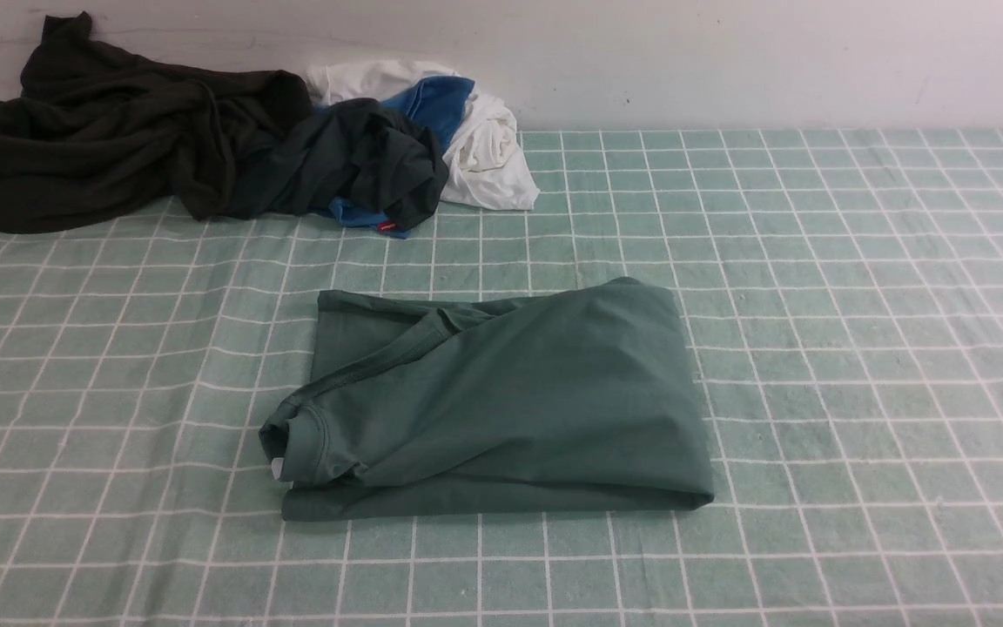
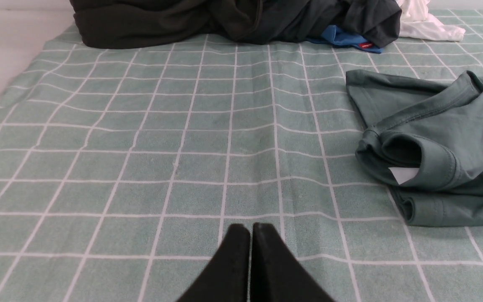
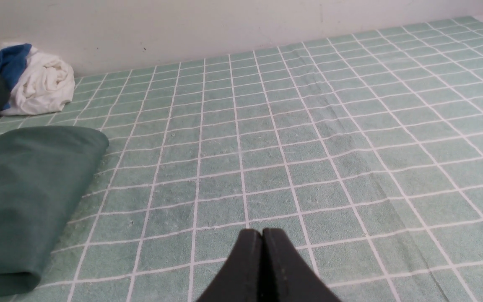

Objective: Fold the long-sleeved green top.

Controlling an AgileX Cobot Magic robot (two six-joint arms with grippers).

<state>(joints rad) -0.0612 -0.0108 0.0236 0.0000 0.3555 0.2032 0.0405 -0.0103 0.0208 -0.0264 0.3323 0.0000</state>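
The green long-sleeved top [image 1: 501, 409] lies folded into a compact rectangle in the middle of the gridded cloth, ribbed neck and white label at its near left corner. The left wrist view shows that neck end of the top [image 2: 438, 151], and the right wrist view shows its smooth folded edge [image 3: 23, 197]. My left gripper [image 2: 250, 228] is shut with nothing in it, hovering over bare cloth well apart from the top. My right gripper [image 3: 262, 233] is shut and empty too, over cloth on the top's other side. Only a bit of my left arm reaches into the front view, at the bottom left corner.
A heap of clothes sits at the back left against the wall: a blackish dark-green garment [image 1: 118, 131], a blue one [image 1: 432, 100] and a white one [image 1: 488, 152]. The pale green white-gridded cloth [image 1: 858, 305] covers the table.
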